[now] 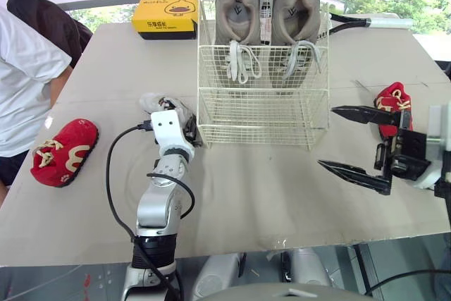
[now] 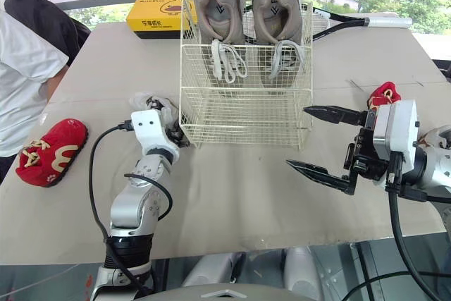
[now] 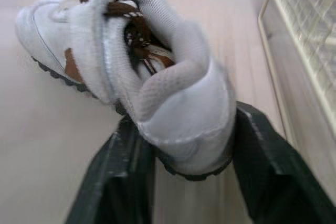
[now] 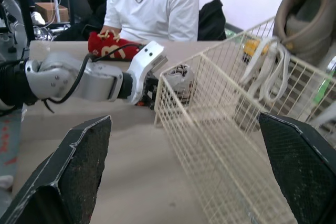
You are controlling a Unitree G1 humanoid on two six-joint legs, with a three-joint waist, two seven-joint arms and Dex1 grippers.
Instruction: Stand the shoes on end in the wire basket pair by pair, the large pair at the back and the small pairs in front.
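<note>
A cream wire basket (image 1: 262, 116) stands mid-table. Two large beige sneakers (image 1: 242, 5) (image 1: 297, 3) stand on end side by side at its back. Beside the basket's front-left corner, my left gripper (image 3: 181, 129) is closing on the heel of a small white shoe (image 3: 157, 72) with brown laces, which rests on the table (image 1: 165, 106). My right gripper (image 1: 325, 136) hangs open and empty off the basket's front-right corner. One small red shoe (image 1: 63, 151) lies far left; another red shoe (image 1: 391, 100) lies behind the right gripper.
A yellow box (image 1: 167, 17) sits at the back left by the basket. A person in a white shirt (image 1: 21, 82) sits at the table's left edge. A dark cable-like object (image 1: 359, 25) lies at the back right.
</note>
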